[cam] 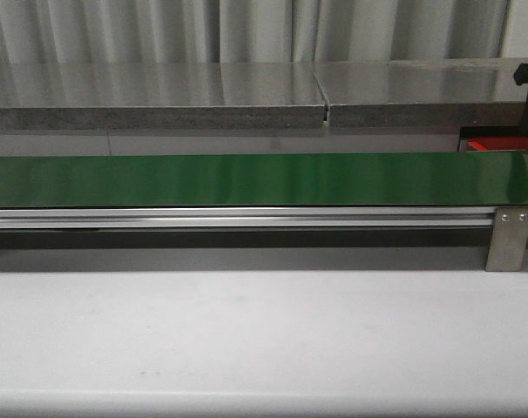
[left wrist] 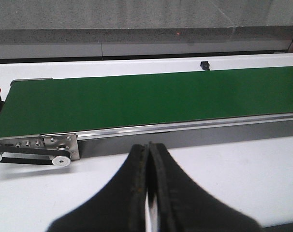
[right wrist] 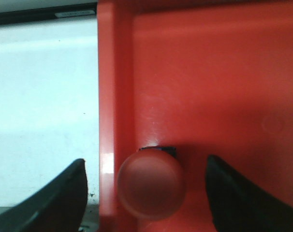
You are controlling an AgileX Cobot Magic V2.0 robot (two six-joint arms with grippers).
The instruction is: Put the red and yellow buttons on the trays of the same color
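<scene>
- Plainly, the matter turns on the right wrist view: a red button (right wrist: 151, 183) sits inside the red tray (right wrist: 214, 82), close against the tray's raised side wall, and it lies directly between the two fingers of the right gripper (right wrist: 146, 193).
- The fingers (right wrist: 64, 193) stand wide apart, one outside the tray wall over the white table (right wrist: 40, 96), the other over the tray floor. Neither touches the button; nothing is held.
- The button looks to be resting on the tray, so I judge this one still to be gripped and the next move a closing of the fingers.
- The left gripper (left wrist: 149, 193) has its fingers pressed together with nothing between them, hanging over the table just short of the green belt (left wrist: 151, 101).
- No yellow button or yellow tray shows in any view; the belt is bare in the front view.
- The red tray's corner (cam: 495, 144) peeks out behind the belt's right end, so the right arm is the nearer one.
</scene>
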